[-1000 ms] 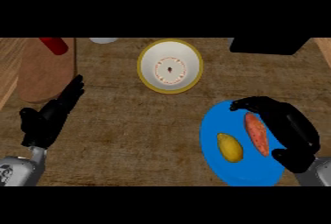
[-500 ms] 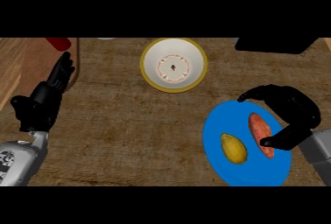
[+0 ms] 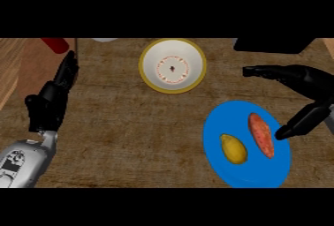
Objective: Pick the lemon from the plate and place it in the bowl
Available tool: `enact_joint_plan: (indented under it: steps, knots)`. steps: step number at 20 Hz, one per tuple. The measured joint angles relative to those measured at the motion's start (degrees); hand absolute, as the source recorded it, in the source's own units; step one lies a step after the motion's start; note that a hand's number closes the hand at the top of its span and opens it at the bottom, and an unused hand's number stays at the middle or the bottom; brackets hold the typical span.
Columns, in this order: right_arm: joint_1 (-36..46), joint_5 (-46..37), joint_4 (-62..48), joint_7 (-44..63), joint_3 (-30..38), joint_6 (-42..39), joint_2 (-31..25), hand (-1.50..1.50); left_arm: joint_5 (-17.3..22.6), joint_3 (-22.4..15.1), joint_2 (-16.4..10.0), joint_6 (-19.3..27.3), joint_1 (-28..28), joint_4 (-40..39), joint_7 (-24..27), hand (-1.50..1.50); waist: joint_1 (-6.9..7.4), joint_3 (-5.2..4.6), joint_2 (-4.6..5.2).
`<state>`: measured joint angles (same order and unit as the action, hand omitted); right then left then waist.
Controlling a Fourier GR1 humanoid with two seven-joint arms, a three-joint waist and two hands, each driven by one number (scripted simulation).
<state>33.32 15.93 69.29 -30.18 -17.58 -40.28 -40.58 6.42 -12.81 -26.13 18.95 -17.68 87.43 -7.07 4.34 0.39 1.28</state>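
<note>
now the lemon lies on the blue plate, the right hand hangs open and empty by the plate's right edge, the left hand rests open, so this looks like the reach step: next go down and grip the lemon.

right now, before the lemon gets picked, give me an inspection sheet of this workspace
surface: brown woven-looking counter, with a wooden strip along its left
job's things: lemon lies on the blue plate; bowl stands apart, up and left of the plate, no lemon in it
clutter: orange-red oblong food on the same plate, right of the lemon, not touching it
hands: right hand open by the plate's right rim, fingers holding nothing, clear of the lemon; left hand open, resting at the left
cables: nothing seen
surroundings: red thing, pale thing and black thing, all cut off at the top edge
</note>
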Motion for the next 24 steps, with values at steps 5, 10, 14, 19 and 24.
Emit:
enact_joint_plan:
  steps: [5,10,14,19,24]
  knots:
    - [4.6,-11.1,2.1,-3.1,-5.9,3.0,-2.2,-1.5,-1.2,-0.5,0.9,0.9,0.8,-0.3,0.4,0.0,-0.43,-0.15,-0.23]
    - [8.5,-19.9,2.2,-6.2,-13.1,5.8,-2.3,-1.5,-1.9,-0.4,1.3,1.3,0.3,0.0,-0.6,0.0,-0.89,-0.24,-0.4]
    - [9.7,-24.9,2.1,-8.7,-19.0,8.0,-1.4,-1.5,-2.1,0.2,1.0,1.0,1.4,-0.1,-0.1,0.0,-1.52,-0.31,-0.59]
    - [10.3,-31.2,1.0,-12.0,-25.5,11.7,-0.7,-1.5,-2.2,1.1,1.1,0.9,2.7,0.6,-0.2,0.0,-2.23,-0.34,-0.83]
    - [11.4,-37.9,-1.0,-12.4,-30.6,14.0,0.6,-1.5,-2.4,2.2,0.8,0.3,3.8,2.0,-1.1,0.0,-2.85,-0.36,-1.03]
